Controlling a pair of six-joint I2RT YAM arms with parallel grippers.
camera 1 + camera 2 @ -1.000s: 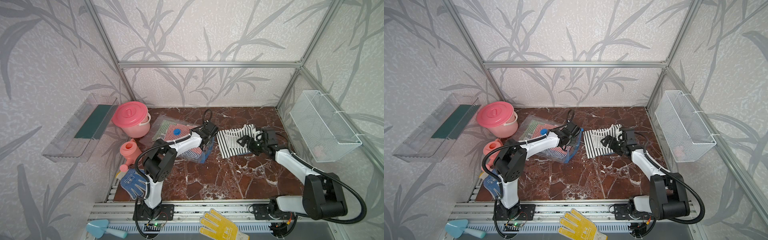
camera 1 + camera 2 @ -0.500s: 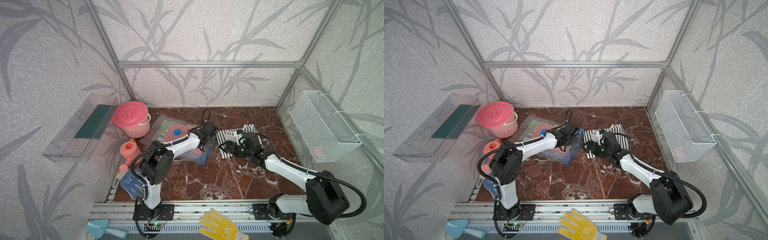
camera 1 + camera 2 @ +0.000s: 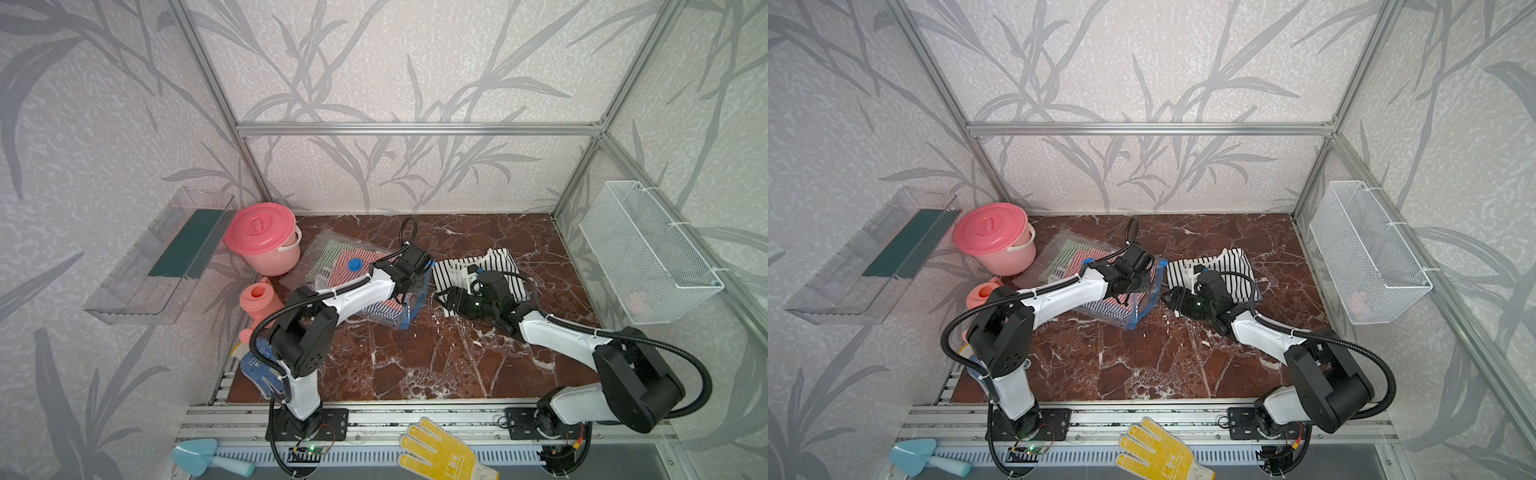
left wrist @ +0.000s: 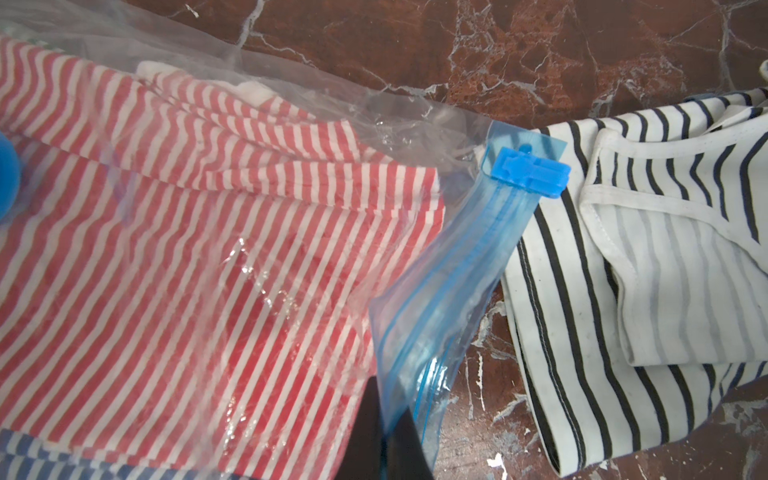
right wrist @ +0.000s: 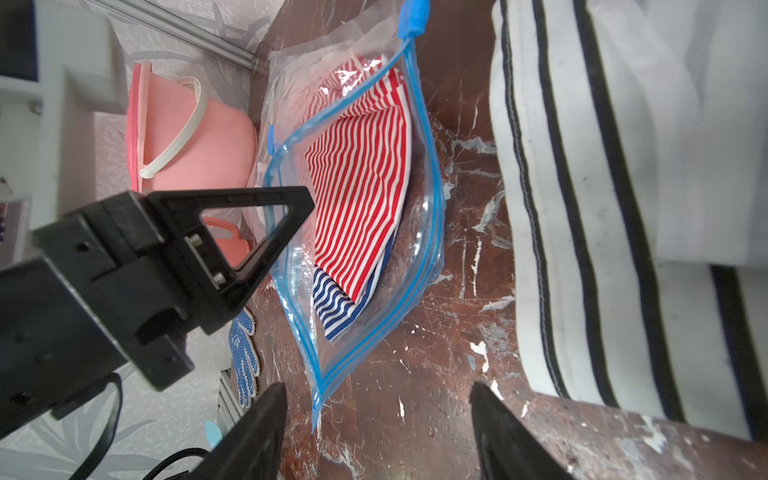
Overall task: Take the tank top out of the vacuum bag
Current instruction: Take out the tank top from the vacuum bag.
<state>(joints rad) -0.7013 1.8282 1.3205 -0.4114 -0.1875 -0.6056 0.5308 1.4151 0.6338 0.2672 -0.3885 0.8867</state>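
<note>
The clear vacuum bag lies at the table's back left with its blue valve cap on top. Its blue zip strip gapes open. My left gripper is shut on the strip's upper lip and holds it up. Inside lie a folded red-striped top and a blue-striped one. A black-and-white striped tank top lies outside, right of the bag. My right gripper is open and empty, low over the table, facing the bag's mouth.
A pink lidded bucket and a pink watering can stand left of the bag. A blue glove lies at the front left. A wire basket hangs on the right wall, a clear shelf on the left.
My right gripper has swung left from over the black-and-white tank top to the bag's mouth, and its jaws have narrowed a little. The left gripper has kept its hold.
</note>
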